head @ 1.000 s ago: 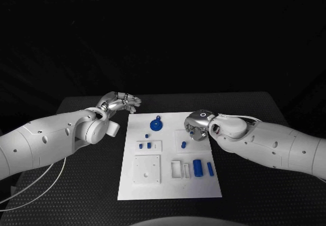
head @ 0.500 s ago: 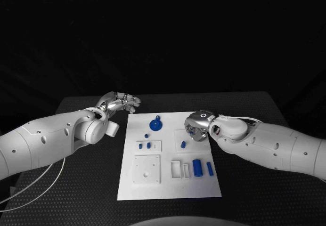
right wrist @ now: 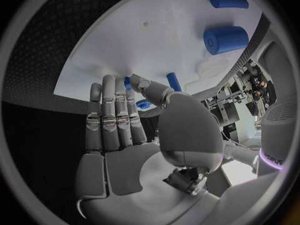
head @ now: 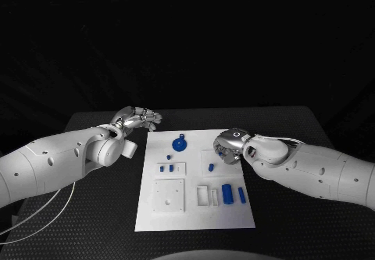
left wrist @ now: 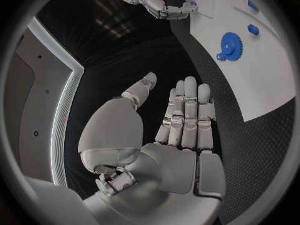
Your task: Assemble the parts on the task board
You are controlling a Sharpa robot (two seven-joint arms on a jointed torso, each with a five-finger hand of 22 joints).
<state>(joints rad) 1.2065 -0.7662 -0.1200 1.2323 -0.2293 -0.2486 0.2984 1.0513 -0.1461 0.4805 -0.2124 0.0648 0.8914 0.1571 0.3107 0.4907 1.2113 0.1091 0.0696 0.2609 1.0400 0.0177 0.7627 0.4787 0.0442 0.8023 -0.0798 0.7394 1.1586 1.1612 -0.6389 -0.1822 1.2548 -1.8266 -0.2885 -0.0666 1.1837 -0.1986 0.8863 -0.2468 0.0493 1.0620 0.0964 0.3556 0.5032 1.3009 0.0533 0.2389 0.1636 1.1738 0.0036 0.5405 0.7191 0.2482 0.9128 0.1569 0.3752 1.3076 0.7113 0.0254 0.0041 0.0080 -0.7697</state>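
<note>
White rectangular task board (head: 195, 211) lies mid black tabletop (head: 86, 216), small blue parts on it: gear-shaped disc (head: 179, 143), cylinder (head: 227, 193). Right robot hand (head: 227, 145) above board's right edge, fingers straight together, holding a small blue peg between thumb and finger. Left robot hand (head: 139, 118) off board's far-left corner, spread, empty.

Both arms are chunky glossy white shells with little dark screw holes dotted along them. The left arm (head: 55, 162) has a round disc-shaped wrist joint and thin pale cables looping under it. The right arm (head: 312, 170) has a thin cable at the wrist too. The left hand (head: 139, 118) and right hand (head: 228, 145) are silver metal with segmented fingers, and the right has a small ring mark on top.
</note>
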